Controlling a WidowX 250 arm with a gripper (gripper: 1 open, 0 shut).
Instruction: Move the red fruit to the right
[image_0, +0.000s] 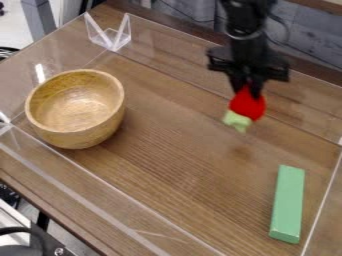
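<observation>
The claw (246, 88), pinching the red toy strawberry (245, 106) above the desk (160, 170), right of the wooden bowl (75, 106), in mid-carry, must next lower and release.

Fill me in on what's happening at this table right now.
A single robot arm has its claw shut on a small red toy strawberry, which hangs green cap down, apparently just above the wooden tabletop. The strawberry sits right of centre, well away from the wooden bowl on the left. A long flat green block lies near the front right corner, untouched. The fruit has not yet been set down.
</observation>
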